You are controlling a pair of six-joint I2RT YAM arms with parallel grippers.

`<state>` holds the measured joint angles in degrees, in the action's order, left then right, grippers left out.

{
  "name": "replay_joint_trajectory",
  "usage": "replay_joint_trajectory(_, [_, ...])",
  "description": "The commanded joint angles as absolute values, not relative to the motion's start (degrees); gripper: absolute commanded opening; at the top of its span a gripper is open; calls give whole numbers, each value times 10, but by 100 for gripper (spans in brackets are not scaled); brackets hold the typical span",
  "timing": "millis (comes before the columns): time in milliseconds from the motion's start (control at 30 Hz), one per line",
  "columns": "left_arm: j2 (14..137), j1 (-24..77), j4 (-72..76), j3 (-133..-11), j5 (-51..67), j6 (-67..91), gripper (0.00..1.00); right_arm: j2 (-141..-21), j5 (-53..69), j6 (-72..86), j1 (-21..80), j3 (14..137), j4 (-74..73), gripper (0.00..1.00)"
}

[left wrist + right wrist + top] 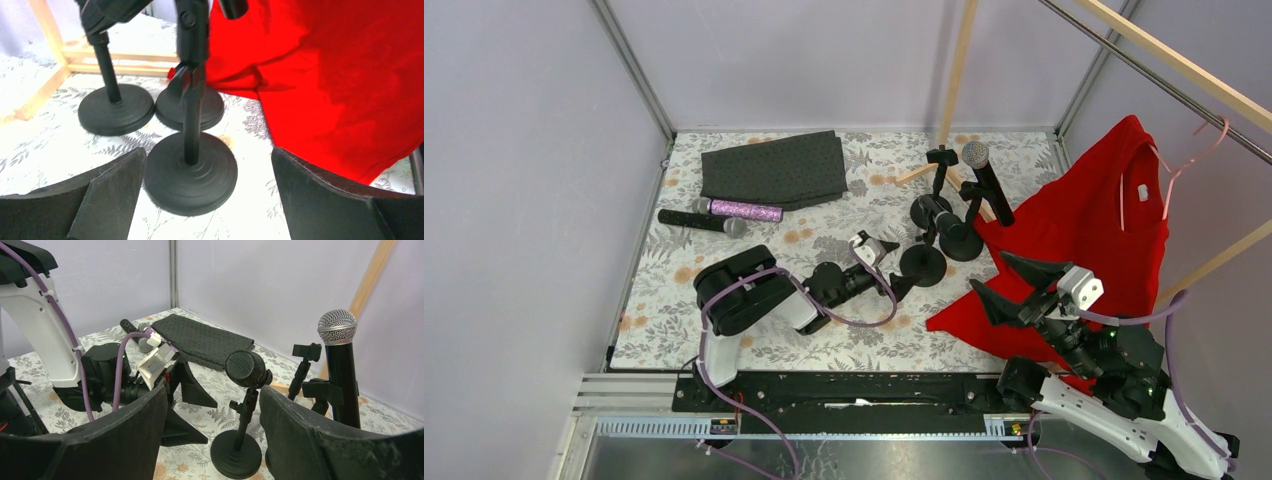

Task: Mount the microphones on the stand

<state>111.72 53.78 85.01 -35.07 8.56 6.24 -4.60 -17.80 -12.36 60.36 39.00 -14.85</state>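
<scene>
Fingers of the left gripper (207, 200) are spread wide, empty, just before the front stand (190, 172); those of the right gripper (1002, 285) are parted, empty, over a red shirt (1104, 220). An upright mic (986, 180) and a tilted mic (939, 217) sit in stands near the worktop's (674, 320) far right corner. A purple mic (742, 210) and a black mic (692, 218) lie by its left edge.

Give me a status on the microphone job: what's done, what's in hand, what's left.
Done: two black ones sit in stand clips, an upright microphone and a tilted microphone.
In hand: nothing. The left gripper is open at the nearest stand base; the right gripper is open and empty near the red shirt.
Left: the purple microphone and a black microphone lie on the table; an empty clip waits.
</scene>
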Motion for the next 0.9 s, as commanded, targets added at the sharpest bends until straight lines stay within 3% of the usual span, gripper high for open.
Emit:
replay_joint_trajectory(0, [1093,513,919,-338,59,81,99,-46,-198,-136,603,386,-137,75])
replay_joint_trajectory(333, [1159,408,920,-424,141,129,96,-52,-199,-147,603,385,-144,75])
replay_joint_trajectory(867, [1377,373,920,-720,231,151,88,-86,-218,-196,603,395,-140,77])
